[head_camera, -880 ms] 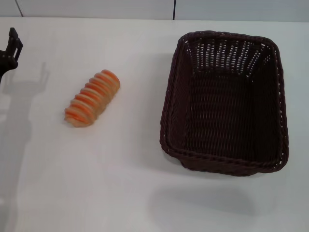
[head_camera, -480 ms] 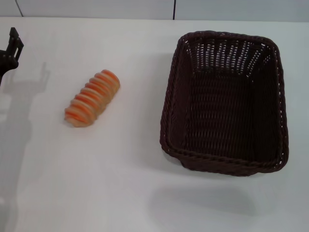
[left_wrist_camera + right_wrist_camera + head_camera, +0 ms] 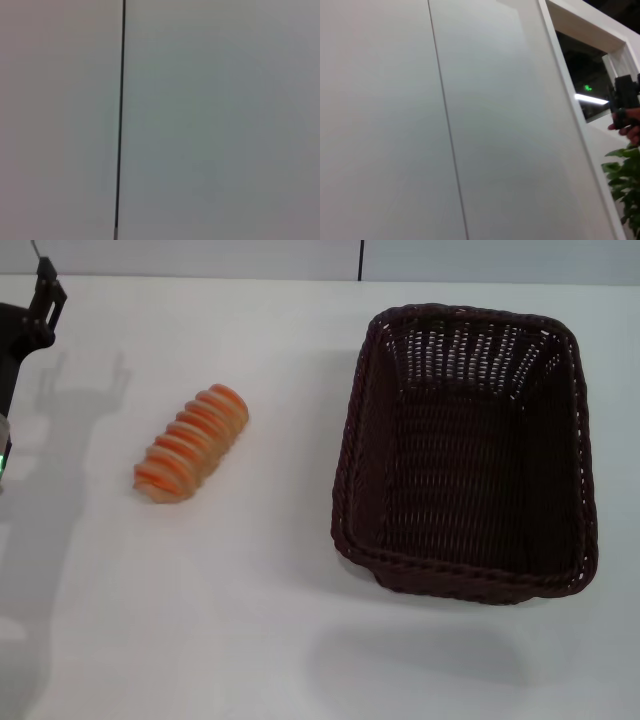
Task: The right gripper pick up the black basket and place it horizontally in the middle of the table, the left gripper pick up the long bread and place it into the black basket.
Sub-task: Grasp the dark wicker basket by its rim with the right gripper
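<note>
The big, dark brown-black woven basket [image 3: 465,450] with a braided rim sits flat on the plain white table [image 3: 260,620]. It has nothing inside it. All of it shows, though the lower inner wall is too dark to see well.

The long bread [image 3: 191,443], a small tan roll with orange-brown ridges across it, lies on the table well apart from the basket, on the basket's left side. It lies at a slant, with one end pointing up toward the far side of the table. Nothing touches it.

The left gripper [image 3: 44,302] is a black claw, and only a bit of it peeks in at the table's far left corner, far from the basket and also away from the bread. Most of it is cut off by the edge of the head view, but its jaws are spread. It throws a grey shadow on the table beside it.

The right gripper is not seen in any view.

The left wrist view shows only a pale wall [image 3: 210,120] with one thin dark line. The right wrist view shows a pale wall, a dark opening and some green leaves [image 3: 625,185] at the edge.
</note>
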`<control>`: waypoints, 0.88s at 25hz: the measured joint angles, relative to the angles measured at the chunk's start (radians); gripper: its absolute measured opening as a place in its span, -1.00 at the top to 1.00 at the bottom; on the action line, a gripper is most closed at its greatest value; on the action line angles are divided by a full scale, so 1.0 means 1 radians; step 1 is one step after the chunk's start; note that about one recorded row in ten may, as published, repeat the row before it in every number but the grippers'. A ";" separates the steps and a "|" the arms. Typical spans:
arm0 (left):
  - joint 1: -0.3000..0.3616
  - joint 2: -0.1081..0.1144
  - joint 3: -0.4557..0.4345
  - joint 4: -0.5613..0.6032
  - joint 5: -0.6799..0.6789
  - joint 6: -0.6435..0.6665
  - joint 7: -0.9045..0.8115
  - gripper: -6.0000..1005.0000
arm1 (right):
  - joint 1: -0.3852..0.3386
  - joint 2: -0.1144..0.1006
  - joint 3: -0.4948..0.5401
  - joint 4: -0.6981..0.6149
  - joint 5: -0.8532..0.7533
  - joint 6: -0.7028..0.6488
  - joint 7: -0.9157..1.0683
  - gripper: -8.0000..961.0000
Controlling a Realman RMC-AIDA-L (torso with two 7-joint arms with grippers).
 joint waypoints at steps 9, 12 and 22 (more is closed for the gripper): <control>-0.008 -0.002 -0.002 0.005 0.000 -0.007 0.031 -0.54 | -0.012 -0.014 -0.073 -0.096 -0.445 0.004 0.137 -0.70; -0.009 -0.003 -0.001 0.006 0.001 -0.016 0.032 -0.55 | -0.046 -0.014 -0.080 -0.225 -0.621 0.014 0.275 -0.70; -0.030 -0.003 -0.001 0.007 0.001 -0.064 0.032 -0.55 | -0.181 -0.004 -0.114 -0.757 -1.053 0.316 0.681 -0.70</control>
